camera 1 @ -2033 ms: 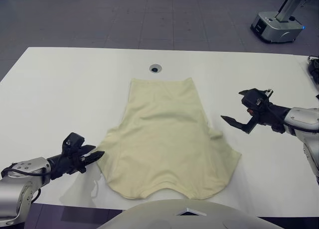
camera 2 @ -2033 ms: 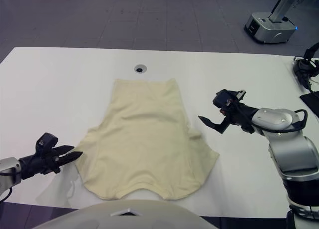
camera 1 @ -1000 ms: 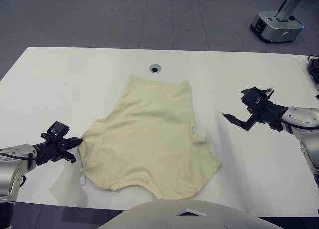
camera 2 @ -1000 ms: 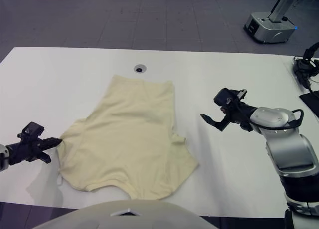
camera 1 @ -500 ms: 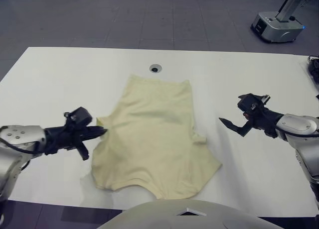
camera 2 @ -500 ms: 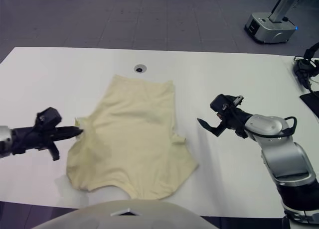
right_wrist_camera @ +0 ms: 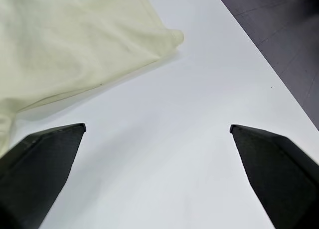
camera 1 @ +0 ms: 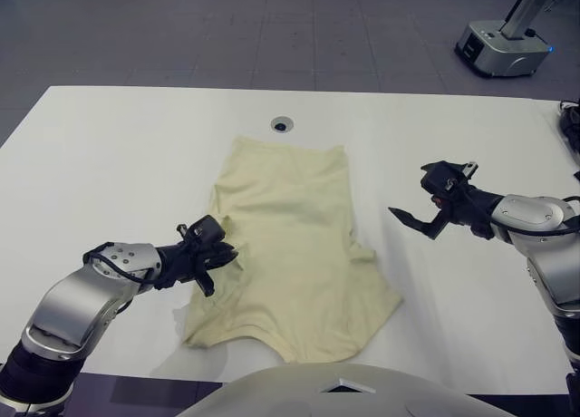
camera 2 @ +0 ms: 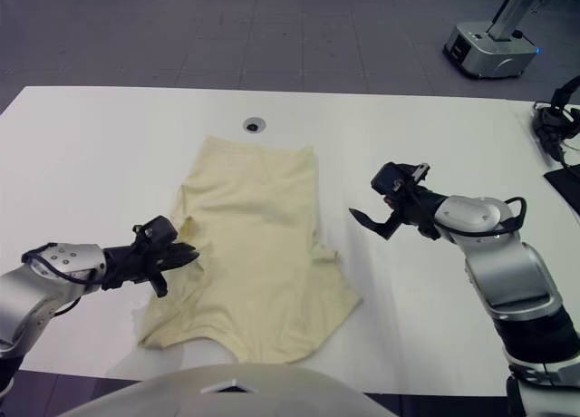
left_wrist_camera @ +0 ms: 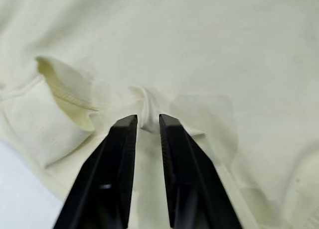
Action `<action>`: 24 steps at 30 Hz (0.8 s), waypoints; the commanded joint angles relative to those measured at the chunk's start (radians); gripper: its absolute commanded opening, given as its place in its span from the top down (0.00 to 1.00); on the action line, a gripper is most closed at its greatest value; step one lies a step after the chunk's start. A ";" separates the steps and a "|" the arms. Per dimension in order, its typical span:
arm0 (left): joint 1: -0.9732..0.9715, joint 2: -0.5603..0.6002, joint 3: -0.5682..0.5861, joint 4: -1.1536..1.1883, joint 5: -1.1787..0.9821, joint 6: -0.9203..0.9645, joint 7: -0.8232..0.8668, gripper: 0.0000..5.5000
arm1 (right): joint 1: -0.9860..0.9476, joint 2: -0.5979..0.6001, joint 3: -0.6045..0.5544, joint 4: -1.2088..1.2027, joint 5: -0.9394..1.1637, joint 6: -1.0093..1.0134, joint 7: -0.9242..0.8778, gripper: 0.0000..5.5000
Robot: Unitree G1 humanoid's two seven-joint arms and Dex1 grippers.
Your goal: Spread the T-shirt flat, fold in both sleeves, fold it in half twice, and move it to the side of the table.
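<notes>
Pale cloth on white, black tooling

The T-shirt [camera 1: 285, 227] is a plain, pale yellow-cream all over, hems included. The worktop [camera 1: 109, 145] is plain white, with one dark, grey-ringed cable hole [camera 1: 283, 124]. The left end effector [left_wrist_camera: 148, 117] and the right end effector [right_wrist_camera: 157, 125] are black. The floor [camera 1: 181, 36] is dark grey tile, gridded with thin seams.

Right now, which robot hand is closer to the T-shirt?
Left. The left hand pinches a fold of the T-shirt; the right hand hovers open beside it, not touching.
</notes>
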 commanded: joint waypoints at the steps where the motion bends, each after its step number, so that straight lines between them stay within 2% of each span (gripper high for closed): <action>1: -0.002 -0.031 0.108 -0.044 -0.086 0.039 -0.006 0.71 | 0.060 0.039 -0.099 -0.057 0.069 0.166 -0.027 0.02; 3: -0.003 -0.037 0.140 -0.054 -0.113 0.047 -0.002 0.64 | 0.071 0.063 -0.135 -0.081 0.101 0.234 -0.044 0.02; 5: 0.014 -0.059 0.258 -0.077 -0.182 0.073 0.002 0.57 | 0.093 0.119 -0.230 -0.133 0.183 0.406 -0.044 0.02; 8: 0.066 -0.123 0.504 -0.088 -0.272 0.117 0.054 0.48 | 0.153 0.158 -0.382 -0.215 0.309 0.707 0.025 0.02; 9: 0.097 -0.155 0.574 -0.103 -0.283 0.128 0.088 0.44 | 0.167 0.138 -0.400 -0.219 0.355 0.762 0.054 0.02; 12: 0.145 -0.210 0.668 -0.135 -0.301 0.152 0.165 0.36 | 0.215 0.067 -0.407 -0.217 0.463 0.797 0.098 0.02; 15: 0.147 -0.254 0.672 -0.154 -0.308 0.172 0.243 0.27 | 0.284 0.016 -0.380 -0.217 0.539 0.797 0.107 0.02; 20: 0.112 -0.254 0.630 -0.165 -0.338 0.194 0.292 0.11 | 0.315 0.059 -0.348 -0.211 0.564 0.796 0.027 0.02; 23: 0.081 -0.222 0.618 -0.145 -0.349 0.204 0.296 0.02 | 0.348 0.120 -0.317 -0.241 0.576 0.796 -0.024 0.11; 24: 0.077 -0.214 0.619 -0.141 -0.352 0.207 0.296 0.02 | 0.350 0.137 -0.306 -0.247 0.581 0.796 -0.038 0.15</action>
